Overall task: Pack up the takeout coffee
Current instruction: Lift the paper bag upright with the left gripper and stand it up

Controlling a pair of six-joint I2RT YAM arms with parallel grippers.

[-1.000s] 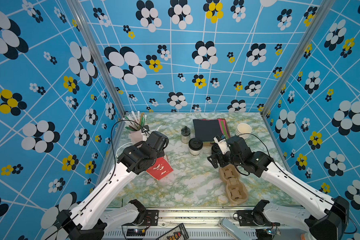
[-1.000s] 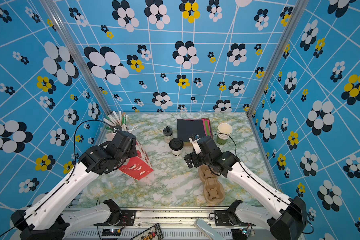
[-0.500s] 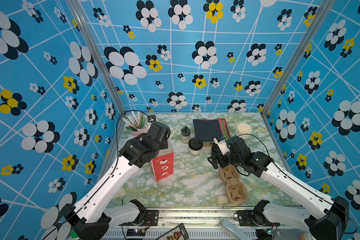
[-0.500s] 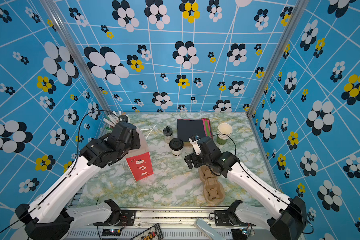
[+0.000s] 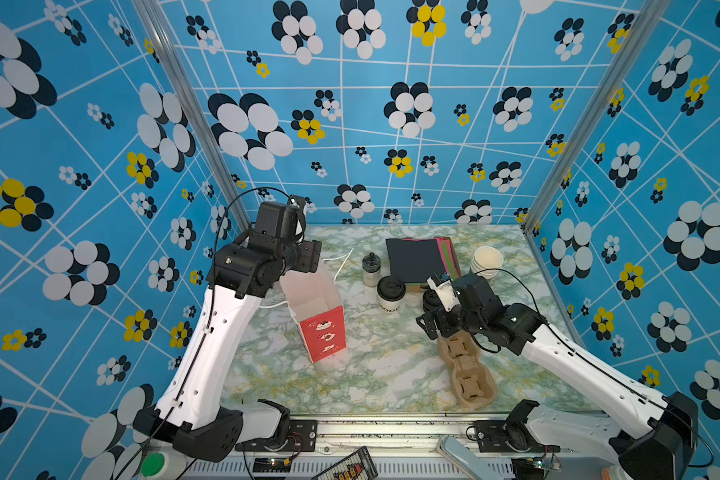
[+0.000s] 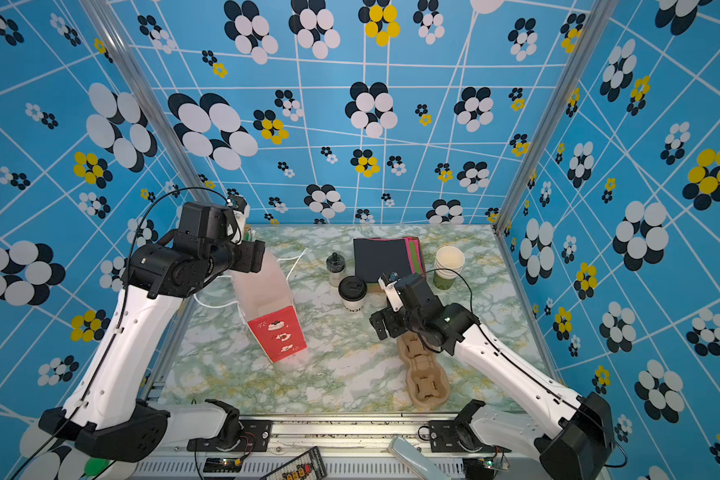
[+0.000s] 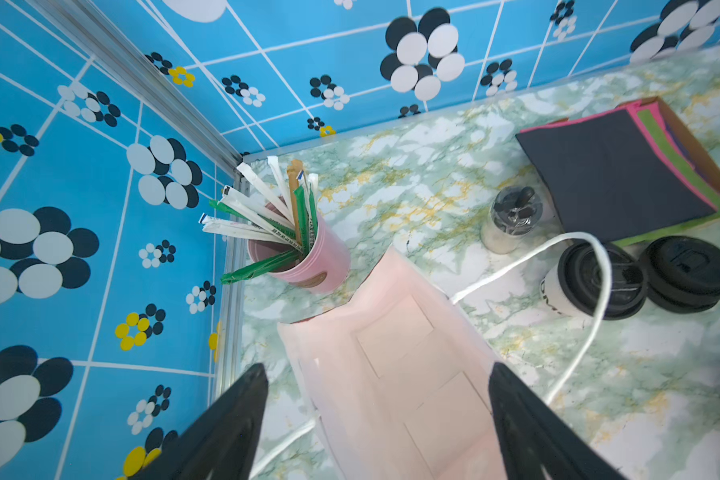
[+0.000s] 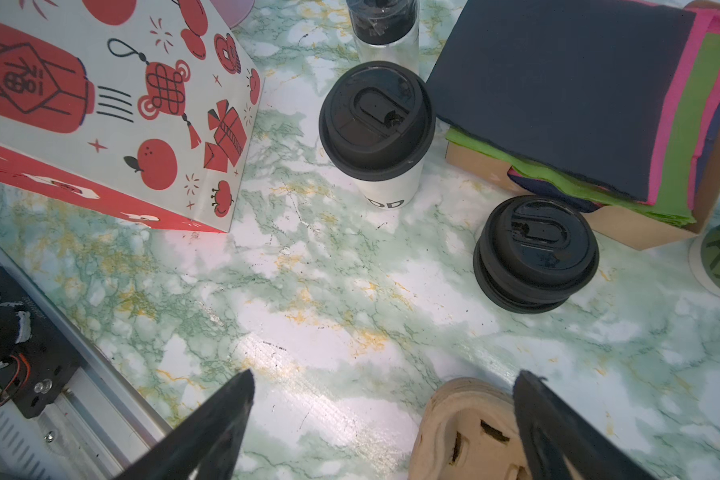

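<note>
Black-lidded and white-walled, the takeout coffee [image 8: 377, 124] stands upright on the marble tabletop [image 8: 308, 291], ahead of our right claw [image 8: 383, 374] and well clear of its fingers. Those are spread wide with nothing between them, hovering over one end of the moulded pulp cup carrier [image 8: 454, 415]. A squat stack of black lids [image 8: 535, 253] sits near the cup, apart from it. Our left claw [image 7: 377, 368] is likewise spread, its fingers at the open mouth of the red-and-white paper gift bag [image 7: 400, 399] — we cannot tell whether they touch its walls.
</note>
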